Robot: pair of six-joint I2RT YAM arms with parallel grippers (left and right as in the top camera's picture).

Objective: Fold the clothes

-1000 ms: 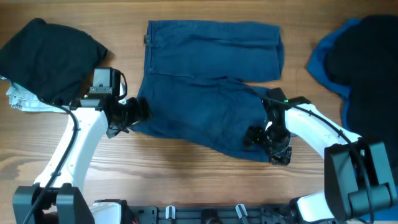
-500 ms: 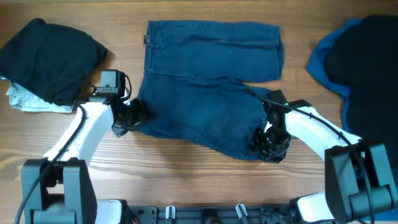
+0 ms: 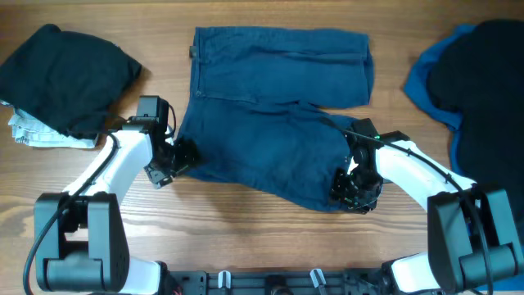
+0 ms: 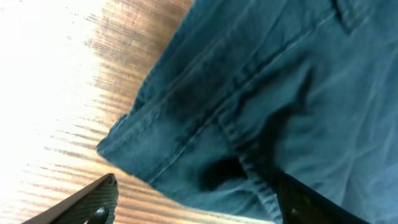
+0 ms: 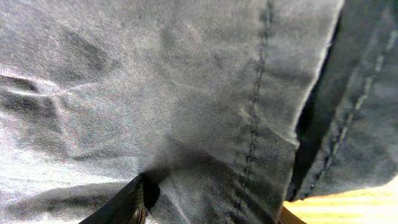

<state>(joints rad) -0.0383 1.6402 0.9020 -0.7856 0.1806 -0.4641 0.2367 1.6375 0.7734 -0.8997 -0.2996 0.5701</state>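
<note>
Left hand (image 3: 174,156): open, fingers spread on either side of the lower-left corner of the shorts (image 3: 270,123), low over the counter (image 3: 246,238). Nothing is gripped.
Right hand (image 3: 354,187): set on the lower-right hem. Its wrist view is filled with cloth lying between the fingers, with creases running toward one of them. It is closing but not yet clamped.
Shorts, position: middle of the counter, between the two arms. One leg lies flat along the far side; the other slants toward the near right.
Shorts, look: dark blue woven cloth with heavy double-stitched seams. The left corner shows a banded edge with a small ruck beside it. The cloth is mostly spread out and not yet folded.
Step (judged): taking hold of the two near corners for the first fold.
Next move (judged): the left hand must close on the banded corner. Both hands then lift together and carry the near edge over toward the far leg, keeping it level.
Also present: black garment (image 3: 65,74) at far left, blue-and-black pile (image 3: 479,65) at far right. Both lie apart from the shorts.
</note>
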